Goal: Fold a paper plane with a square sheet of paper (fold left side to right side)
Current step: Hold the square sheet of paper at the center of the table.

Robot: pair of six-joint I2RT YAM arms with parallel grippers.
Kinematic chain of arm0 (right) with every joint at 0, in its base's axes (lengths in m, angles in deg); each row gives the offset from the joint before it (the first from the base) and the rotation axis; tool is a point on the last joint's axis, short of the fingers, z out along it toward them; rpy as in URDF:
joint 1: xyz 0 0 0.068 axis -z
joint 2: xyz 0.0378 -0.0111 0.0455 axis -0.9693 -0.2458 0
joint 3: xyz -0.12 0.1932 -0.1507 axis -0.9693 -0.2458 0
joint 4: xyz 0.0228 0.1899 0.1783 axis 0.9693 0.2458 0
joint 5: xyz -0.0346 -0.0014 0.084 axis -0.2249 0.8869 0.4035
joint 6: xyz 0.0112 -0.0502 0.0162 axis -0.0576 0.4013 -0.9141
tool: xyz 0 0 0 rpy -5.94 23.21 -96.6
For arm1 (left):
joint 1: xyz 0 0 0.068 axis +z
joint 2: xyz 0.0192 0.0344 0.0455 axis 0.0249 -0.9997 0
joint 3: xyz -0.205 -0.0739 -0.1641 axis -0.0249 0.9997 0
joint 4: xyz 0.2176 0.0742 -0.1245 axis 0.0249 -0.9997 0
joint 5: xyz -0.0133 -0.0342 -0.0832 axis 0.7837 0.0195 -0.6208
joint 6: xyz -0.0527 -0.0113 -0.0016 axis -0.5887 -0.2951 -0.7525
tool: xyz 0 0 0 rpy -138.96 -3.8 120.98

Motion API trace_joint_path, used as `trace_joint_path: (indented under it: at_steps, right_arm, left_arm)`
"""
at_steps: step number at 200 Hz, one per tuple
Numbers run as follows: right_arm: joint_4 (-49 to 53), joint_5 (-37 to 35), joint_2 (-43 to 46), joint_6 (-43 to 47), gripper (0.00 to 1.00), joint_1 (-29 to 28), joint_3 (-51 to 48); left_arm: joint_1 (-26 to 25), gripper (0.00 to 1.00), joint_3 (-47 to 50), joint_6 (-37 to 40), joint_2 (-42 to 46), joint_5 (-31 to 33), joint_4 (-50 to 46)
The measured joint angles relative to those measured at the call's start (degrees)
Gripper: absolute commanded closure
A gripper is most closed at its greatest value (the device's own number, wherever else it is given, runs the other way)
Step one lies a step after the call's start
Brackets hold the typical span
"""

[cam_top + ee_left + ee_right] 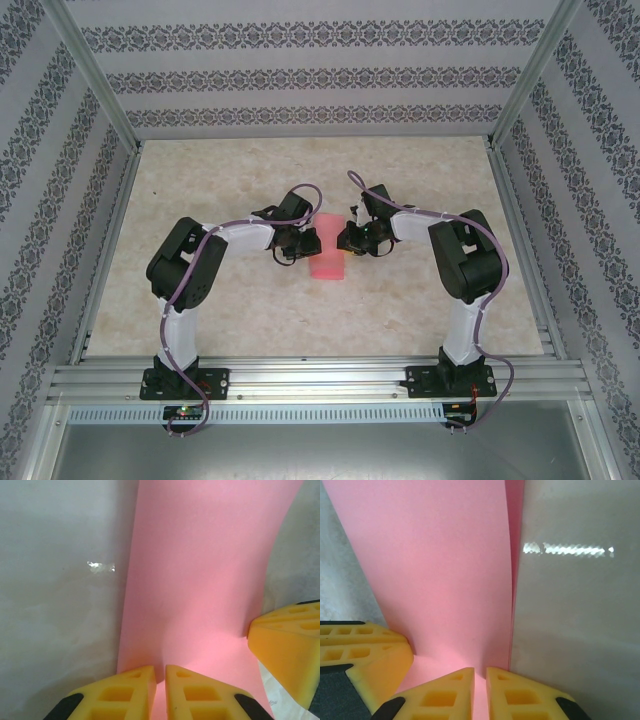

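L gripper [160, 690]: closed, pressing on pink sheet [200, 580].
R gripper [479, 690]: closed, pressing on same sheet, opp. side.
Sheet loc.: mid surface [240, 170], betw. both grippers, curved, not flat.

One camera looked down on the table [300, 310] from high behind; both wrist cameras sat close over the same pink sheet [200, 580].

You have no text, label, brand, number or sign to read here; the square sheet of paper [200, 580] shows a plain pink face; the walls [300, 78] carry bands of ornament, not letters.
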Motion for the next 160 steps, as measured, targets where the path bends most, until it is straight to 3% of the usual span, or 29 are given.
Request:
trace_joint_path:
  at_steps: [72,160]
  right_arm:
    - [-1.3,2.0,0.9,-2.3,0.85,-0.2,4.9]
    - [-3.7,2.8,-8.1,-4.6,0.85,-2.0,9.8]
  left_arm:
    - [0.2,0.85,0.3,0.7,0.1,-0.5,0.5]
    - [0.2,0.85,0.4,1.8,0.1,-0.7,0.5]
